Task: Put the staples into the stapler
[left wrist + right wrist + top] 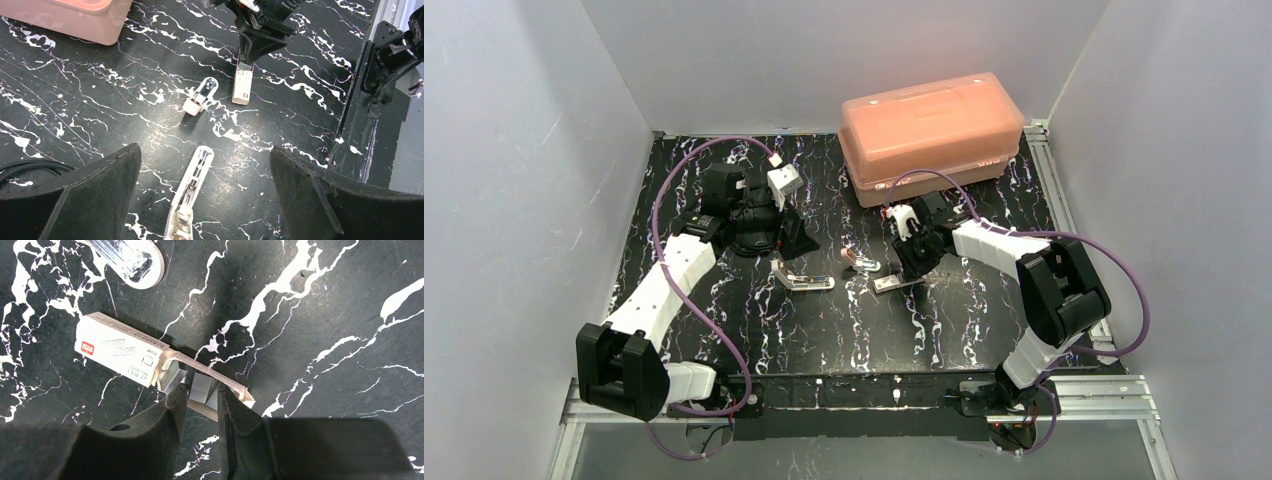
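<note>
1. Black fingers of the right gripper (202, 395) stand close together, pressed down on a short grey strip of staples (202, 385), one fingertip against each side. The strip still lies in the pulled-out tray of its packet.
2. The whitish packet (120, 354) lies flat on the table, running away from the fingers, with a small red mark on its far end.
3. Just beyond the packet lies a small open stapler (199, 98), apart from it, with a pinkish top arm and a whitish rounded end.
4. Another stapler (191, 192) lies further to the left. It is white and long, opened with its top arm standing up at an angle, with its metal channel facing up, and nothing touches it.
5. The left gripper (792, 238) hangs over the long stapler with its fingers spread fully wide and nothing between them.
6. The table (754, 330) is a black sheet veined with white and faint purple, like marble, and it looks slightly glossy.
7. A pale orange lidded box (929, 130) sits at the back right, well apart from the long stapler.
8. Plain white walls (524, 150) close in the left, back and right sides.
9. Silvery rails (1114, 408) run along the near and right edges, and both arm bases are fixed to the near one.
10. Purple cables (656, 230) loop along each arm.
</note>
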Robot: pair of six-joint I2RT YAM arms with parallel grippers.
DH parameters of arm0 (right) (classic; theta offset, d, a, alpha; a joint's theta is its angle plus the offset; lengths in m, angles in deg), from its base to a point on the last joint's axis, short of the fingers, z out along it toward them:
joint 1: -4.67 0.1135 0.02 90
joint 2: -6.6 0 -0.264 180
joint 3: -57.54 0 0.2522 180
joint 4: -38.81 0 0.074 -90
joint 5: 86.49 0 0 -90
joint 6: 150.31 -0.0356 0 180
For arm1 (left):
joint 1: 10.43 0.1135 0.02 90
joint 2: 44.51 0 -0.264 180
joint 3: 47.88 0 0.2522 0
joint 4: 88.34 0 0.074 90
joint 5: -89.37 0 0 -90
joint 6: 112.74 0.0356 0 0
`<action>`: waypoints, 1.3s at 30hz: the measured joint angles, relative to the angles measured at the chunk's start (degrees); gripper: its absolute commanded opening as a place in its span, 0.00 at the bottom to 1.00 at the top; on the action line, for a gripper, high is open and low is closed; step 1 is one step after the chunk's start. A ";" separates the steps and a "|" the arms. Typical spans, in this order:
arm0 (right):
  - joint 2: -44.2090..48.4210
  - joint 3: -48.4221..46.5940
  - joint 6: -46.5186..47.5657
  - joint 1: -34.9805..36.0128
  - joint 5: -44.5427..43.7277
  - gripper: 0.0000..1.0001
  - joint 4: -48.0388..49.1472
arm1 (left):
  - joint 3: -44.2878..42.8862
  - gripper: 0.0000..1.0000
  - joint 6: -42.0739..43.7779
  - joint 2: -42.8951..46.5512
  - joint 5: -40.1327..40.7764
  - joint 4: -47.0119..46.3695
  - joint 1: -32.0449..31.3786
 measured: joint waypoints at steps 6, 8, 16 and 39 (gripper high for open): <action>0.00 -0.09 -0.04 0.26 -0.81 0.33 0.02 | 0.00 0.99 0.00 0.00 -0.09 -0.02 0.00; 0.00 -0.09 -0.04 0.39 -1.11 0.32 0.04 | 0.00 0.98 0.00 0.00 -0.09 -0.02 0.00; 0.00 -0.09 -0.04 1.42 -2.51 0.30 0.15 | 0.00 0.98 0.00 0.00 -0.13 0.00 0.00; 0.81 -0.26 -0.02 1.73 -3.85 0.07 0.04 | -1.64 0.98 1.49 -0.87 -0.31 1.49 0.00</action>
